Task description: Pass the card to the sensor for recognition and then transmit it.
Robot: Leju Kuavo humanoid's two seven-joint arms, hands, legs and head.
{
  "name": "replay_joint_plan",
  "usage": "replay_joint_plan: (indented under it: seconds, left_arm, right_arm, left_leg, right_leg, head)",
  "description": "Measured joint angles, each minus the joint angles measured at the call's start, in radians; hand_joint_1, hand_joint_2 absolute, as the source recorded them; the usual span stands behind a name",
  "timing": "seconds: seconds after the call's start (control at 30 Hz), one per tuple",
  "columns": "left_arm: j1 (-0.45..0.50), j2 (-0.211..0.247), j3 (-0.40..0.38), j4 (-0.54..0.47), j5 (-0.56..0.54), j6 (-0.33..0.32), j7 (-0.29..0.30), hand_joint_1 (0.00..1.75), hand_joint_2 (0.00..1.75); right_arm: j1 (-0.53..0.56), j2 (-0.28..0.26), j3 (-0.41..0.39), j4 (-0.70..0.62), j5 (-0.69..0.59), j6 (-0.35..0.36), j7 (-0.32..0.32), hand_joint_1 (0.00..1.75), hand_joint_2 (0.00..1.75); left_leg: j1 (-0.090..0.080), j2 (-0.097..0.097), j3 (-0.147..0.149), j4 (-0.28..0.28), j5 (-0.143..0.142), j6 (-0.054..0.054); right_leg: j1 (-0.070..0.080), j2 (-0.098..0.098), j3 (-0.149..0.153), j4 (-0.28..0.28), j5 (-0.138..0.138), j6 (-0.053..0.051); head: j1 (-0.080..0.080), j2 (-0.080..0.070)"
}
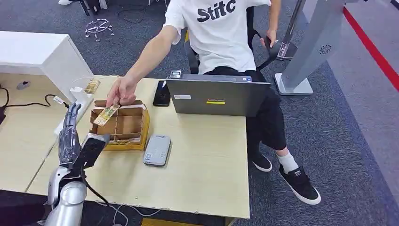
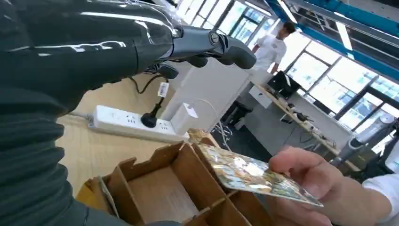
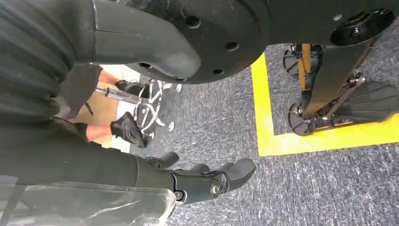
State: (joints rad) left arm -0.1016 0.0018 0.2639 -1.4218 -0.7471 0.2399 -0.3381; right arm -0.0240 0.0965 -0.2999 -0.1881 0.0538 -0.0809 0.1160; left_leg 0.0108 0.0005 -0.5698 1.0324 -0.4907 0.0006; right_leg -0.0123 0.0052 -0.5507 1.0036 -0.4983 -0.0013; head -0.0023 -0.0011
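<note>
A person's hand (image 1: 120, 92) holds a shiny patterned card (image 1: 107, 114) over the brown cardboard divider box (image 1: 136, 134). In the left wrist view the card (image 2: 249, 175) is pinched by the person's fingers (image 2: 306, 172) just above the box (image 2: 164, 186). My left hand (image 1: 70, 129) is raised left of the box, a short way from the card, its fingers (image 2: 211, 47) stretched out and empty. A flat grey sensor device (image 1: 157, 149) lies on the table to the right of the box. My right hand (image 3: 202, 181) hangs over grey carpet, holding nothing, fingers loosely extended.
A grey laptop (image 1: 216, 96) and a black phone (image 1: 162, 93) sit at the table's far side in front of the seated person. A white power strip (image 1: 77, 106) with a plugged cable lies left of the box. A white cabinet (image 1: 42, 54) stands at the far left.
</note>
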Motion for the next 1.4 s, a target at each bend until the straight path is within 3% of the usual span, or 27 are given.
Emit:
replay_joint_plan:
  seconds: [0.4,0.43,0.47,0.53,0.6,0.67,0.83,1.4]
  left_arm:
    - [-0.133,0.104,-0.235,0.115,-0.31,0.063,0.148,0.0,1.75]
    - [-0.143,0.114,-0.256,0.124,-0.337,0.07,0.161,0.38,1.75]
    - [-0.151,0.121,-0.276,0.132,-0.363,0.076,0.173,1.55,1.75]
    - [-0.168,0.138,-0.309,0.146,-0.41,0.09,0.195,1.69,1.75]
    - [-0.188,0.157,-0.346,0.166,-0.462,0.102,0.221,1.75,1.75]
    - [-0.204,0.175,-0.381,0.182,-0.509,0.112,0.242,1.68,1.75]
    - [-0.23,0.212,-0.45,0.221,-0.606,0.141,0.283,1.69,1.75]
    - [-0.237,0.234,-0.494,0.248,-0.597,0.161,0.268,1.61,1.75]
  right_arm:
    - [-0.005,0.0,0.006,0.0,0.026,0.016,0.013,0.0,1.75]
    - [-0.005,0.0,0.007,0.0,0.029,0.017,0.016,0.0,1.75]
    - [-0.005,0.0,0.007,0.0,0.032,0.017,0.019,0.0,1.75]
    - [-0.005,0.0,0.007,0.0,0.037,0.017,0.019,0.0,1.75]
    - [-0.006,0.0,0.007,0.0,0.044,0.018,0.022,0.0,1.75]
    - [-0.006,0.0,0.007,0.0,0.052,0.018,0.023,0.0,1.75]
    - [-0.007,0.0,0.008,0.0,0.072,0.019,0.031,0.0,1.75]
    - [-0.007,0.0,0.016,0.0,0.087,0.021,0.034,0.0,1.75]
  left_leg:
    - [0.0,0.0,0.0,0.0,0.0,0.0]
    - [0.0,0.0,0.0,0.0,0.0,0.0]
    - [0.0,0.0,0.0,0.0,0.0,0.0]
    - [0.0,0.0,0.0,0.0,0.0,0.0]
    - [0.0,0.0,0.0,0.0,0.0,0.0]
    - [0.0,0.0,0.0,0.0,0.0,0.0]
    - [0.0,0.0,0.0,0.0,0.001,-0.001]
    - [0.0,0.0,0.0,0.0,0.001,-0.001]
  right_leg:
    - [0.0,0.0,0.0,0.0,0.0,0.0]
    - [0.0,0.0,0.0,0.0,0.0,0.0]
    - [0.0,0.0,0.0,0.0,0.0,0.0]
    - [0.0,0.0,0.0,0.0,0.0,0.0]
    - [0.0,0.0,0.0,0.0,0.0,0.0]
    - [0.0,0.0,0.0,0.0,0.0,0.0]
    - [0.0,0.001,0.0,0.001,0.0,0.0]
    - [0.0,0.001,0.0,0.001,0.0,0.0]
  head:
    - [0.0,0.0]
    - [0.0,0.0]
    - [0.0,0.0]
    - [0.0,0.0]
    - [0.0,0.0]
    - [0.0,0.0]
    - [0.0,0.0]
    - [0.0,0.0]
